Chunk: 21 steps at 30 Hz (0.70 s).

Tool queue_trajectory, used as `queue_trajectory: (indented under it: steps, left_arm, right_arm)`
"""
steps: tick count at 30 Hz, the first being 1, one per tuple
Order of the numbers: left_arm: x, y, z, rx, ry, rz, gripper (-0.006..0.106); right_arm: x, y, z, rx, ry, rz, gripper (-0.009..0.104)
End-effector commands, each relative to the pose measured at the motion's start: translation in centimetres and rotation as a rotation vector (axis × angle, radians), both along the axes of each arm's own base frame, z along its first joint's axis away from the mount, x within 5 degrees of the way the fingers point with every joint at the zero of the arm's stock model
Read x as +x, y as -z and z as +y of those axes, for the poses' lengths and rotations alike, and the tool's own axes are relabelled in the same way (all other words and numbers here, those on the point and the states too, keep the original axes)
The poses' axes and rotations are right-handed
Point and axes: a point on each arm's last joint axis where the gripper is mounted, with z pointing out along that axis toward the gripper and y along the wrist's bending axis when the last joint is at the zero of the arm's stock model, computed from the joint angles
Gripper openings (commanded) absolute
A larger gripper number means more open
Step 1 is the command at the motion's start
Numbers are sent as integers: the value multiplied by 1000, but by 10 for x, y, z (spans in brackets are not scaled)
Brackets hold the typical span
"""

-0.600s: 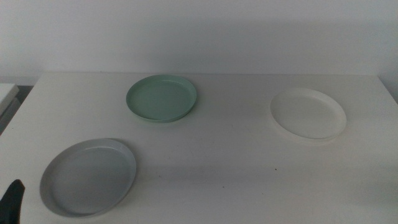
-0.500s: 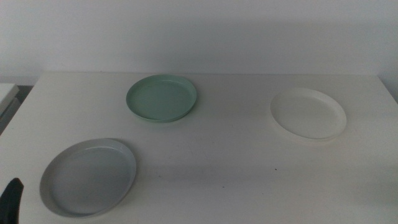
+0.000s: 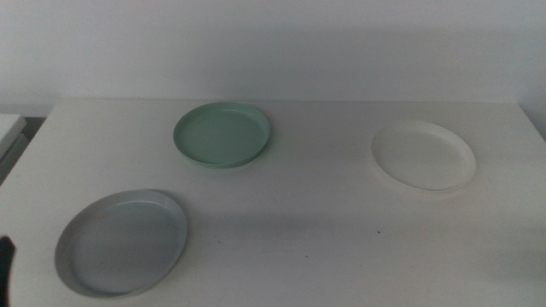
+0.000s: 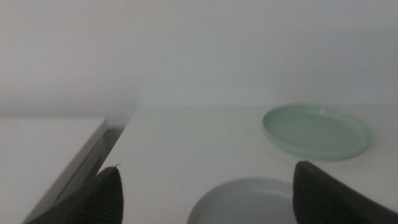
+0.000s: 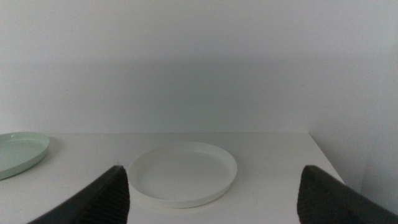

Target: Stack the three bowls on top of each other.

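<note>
The grey bowl (image 3: pixel 121 241) lies at the table's front left, the mint green bowl (image 3: pixel 222 134) at the back middle, the white bowl (image 3: pixel 422 154) at the right. All three lie apart, none stacked. My left gripper (image 4: pixel 208 183) is open and empty, raised at the front left edge, with the grey bowl (image 4: pixel 242 200) just ahead and the green bowl (image 4: pixel 317 130) beyond. Only a dark tip of the left gripper (image 3: pixel 5 256) shows in the middle view. My right gripper (image 5: pixel 214 186) is open and empty, facing the white bowl (image 5: pixel 183 172); it is out of the middle view.
The white table (image 3: pixel 299 222) ends at a white wall behind. A lower pale surface (image 3: pixel 8 128) adjoins the table's left edge, with a dark gap (image 4: pixel 93 165) between them. The table's right edge (image 5: pixel 326 155) lies just past the white bowl.
The left gripper's dark tip at the bottom left of the middle view has nearly left the picture. The bowls have not moved.
</note>
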Motion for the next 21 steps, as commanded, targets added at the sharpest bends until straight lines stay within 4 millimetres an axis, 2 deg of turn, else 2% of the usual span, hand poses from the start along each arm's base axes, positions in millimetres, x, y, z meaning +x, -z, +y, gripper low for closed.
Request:
queue_trajectory:
  steps: [1,6,10,15,21]
  left_arm:
    - [2,-23,0,-35,-14,74,94]
    - [16,-88,-1,-46,11,383,94]
    - [33,-120,-1,-101,16,588,94]
    - [65,-134,2,-115,23,764,94]
    - [114,-124,5,-139,43,968,94]
  right_arm:
    - [0,0,0,-10,7,-6,86]
    - [0,0,0,-10,7,-6,86]
    - [0,0,0,-10,7,-6,86]
    - [0,0,0,-10,7,-6,86]
    - [0,0,0,-10,7,-6,86]
